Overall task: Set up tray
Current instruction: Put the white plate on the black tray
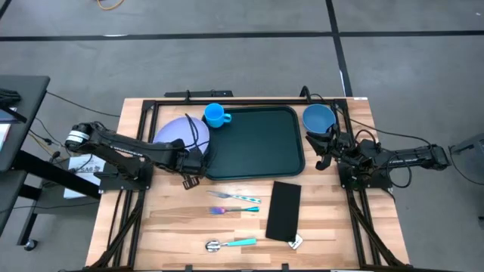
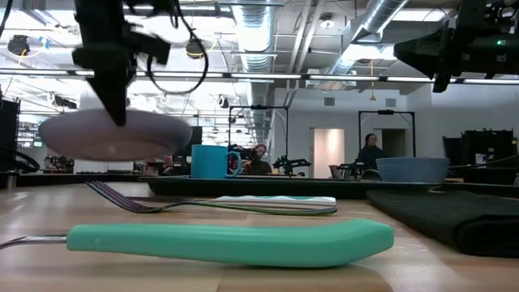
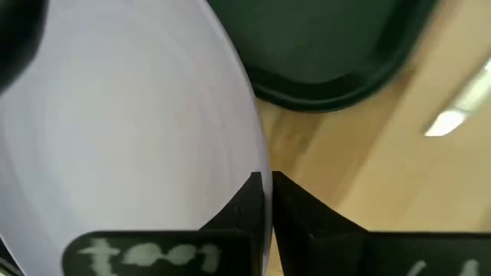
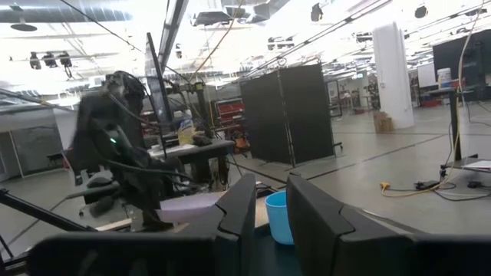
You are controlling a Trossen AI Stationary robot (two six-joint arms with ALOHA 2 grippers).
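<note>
Teal-handled spoon (image 2: pixel 231 241) lies closest to the low cam, flat on the wooden worktop (image 1: pixel 174 227); from above it sits near the front edge, w/ the metal bowl end toward the left arm's side. Behind it a fork (image 1: pixel 236 196) and a second teal-handled utensil (image 1: pixel 234 209) lie side by side, between spoon and tray. Black napkin (image 1: pixel 283 211) lies flat to their right, just in front of the tray's front right corner.

Dark green tray (image 1: pixel 257 143) sits at the back centre of the worktop, long side across. Blue mug (image 1: pixel 215 115) stands upright at its back left corner, on or at the rim, can't tell which. Blue bowl (image 1: pixel 318 118) stands off the tray, just beside its back right corner.

Left gripper (image 1: pixel 195 160) is at the tray's left edge, fingers (image 3: pixel 245 203) closed on the rim of a pale lavender plate (image 1: pixel 181 132); low cam shows the plate lifted clear of the worktop, roughly level. Plate overlaps the tray's left rim from above.

Right gripper (image 1: pixel 324 155) hangs by the tray's right edge near the bowl, fingers slightly apart, holding nothing.
</note>
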